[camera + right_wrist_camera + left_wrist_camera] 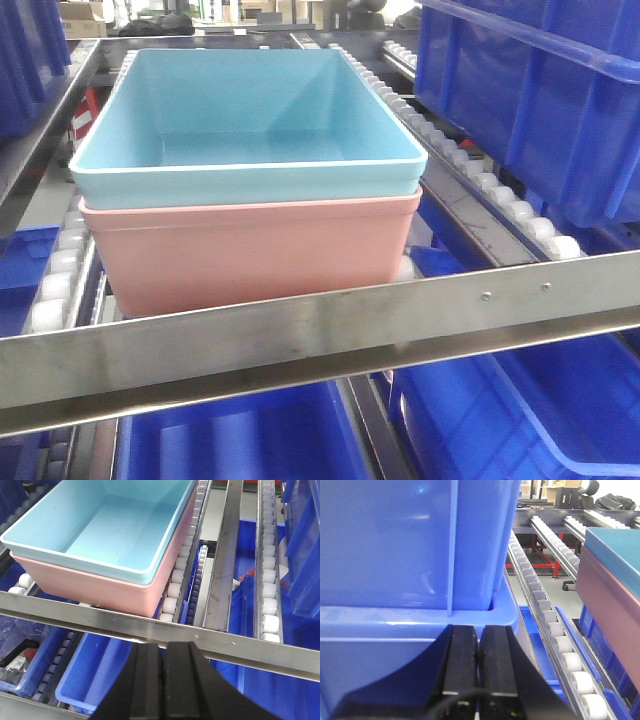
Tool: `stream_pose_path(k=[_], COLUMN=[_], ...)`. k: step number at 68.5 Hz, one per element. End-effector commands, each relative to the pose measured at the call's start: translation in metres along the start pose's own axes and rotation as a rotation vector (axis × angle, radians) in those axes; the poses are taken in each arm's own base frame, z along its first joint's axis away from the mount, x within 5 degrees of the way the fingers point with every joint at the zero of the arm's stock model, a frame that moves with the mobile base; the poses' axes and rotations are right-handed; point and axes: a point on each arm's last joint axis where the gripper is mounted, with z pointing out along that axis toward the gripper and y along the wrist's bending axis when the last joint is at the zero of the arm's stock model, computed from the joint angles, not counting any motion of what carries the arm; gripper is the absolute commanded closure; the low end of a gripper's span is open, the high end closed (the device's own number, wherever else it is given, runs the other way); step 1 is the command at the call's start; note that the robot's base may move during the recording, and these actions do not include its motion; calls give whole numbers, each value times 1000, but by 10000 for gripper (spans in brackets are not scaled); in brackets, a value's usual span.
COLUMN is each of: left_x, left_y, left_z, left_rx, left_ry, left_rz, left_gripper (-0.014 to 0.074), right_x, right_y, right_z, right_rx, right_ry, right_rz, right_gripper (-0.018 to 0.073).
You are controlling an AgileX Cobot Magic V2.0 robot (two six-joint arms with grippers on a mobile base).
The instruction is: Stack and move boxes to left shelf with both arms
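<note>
Blue box nested in pink box, on left shelf

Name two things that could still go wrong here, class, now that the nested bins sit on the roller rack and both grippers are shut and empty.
1. The light blue bin only nests loosely in the pink bin; a knock could lift or skew it.
2. The stack rests on free white rollers close behind the steel front rail, so it might roll or shift along the rack.
3. The left gripper is very close to a dark blue crate; pulling back carelessly could bump it.
</note>
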Motion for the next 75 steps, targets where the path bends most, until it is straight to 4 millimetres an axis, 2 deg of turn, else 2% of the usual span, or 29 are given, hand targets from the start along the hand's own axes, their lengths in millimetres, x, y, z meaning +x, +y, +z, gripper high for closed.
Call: stream_pose_path(k=[1,23,33,46,63,75], left_x=[0,0,0,0,0,0], left_y=[2,2,2,2,2,2], left_z=[-1,-1,-1,-1,-1,-1], left_rx=[-16,-16,-16,-16,-16,-16], left_ry=[-72,-72,-72,-72,-72,-72], left_rz=[-17,-17,-17,-17,-17,-17], left_gripper=[603,603,603,603,605,609], right_x=[-16,-16,-8,21,63,87], right_y=[2,2,1,-6,-28,-35], right_z=[-3,-3,0,2,-7,-12], right_rx=[-16,-16,-15,41,331,483], right_ry=[-113,-113,-90,-81,-165,-294], right_rz=[-18,-18,-19,-5,63,69], right_gripper=[510,510,510,510,510,510])
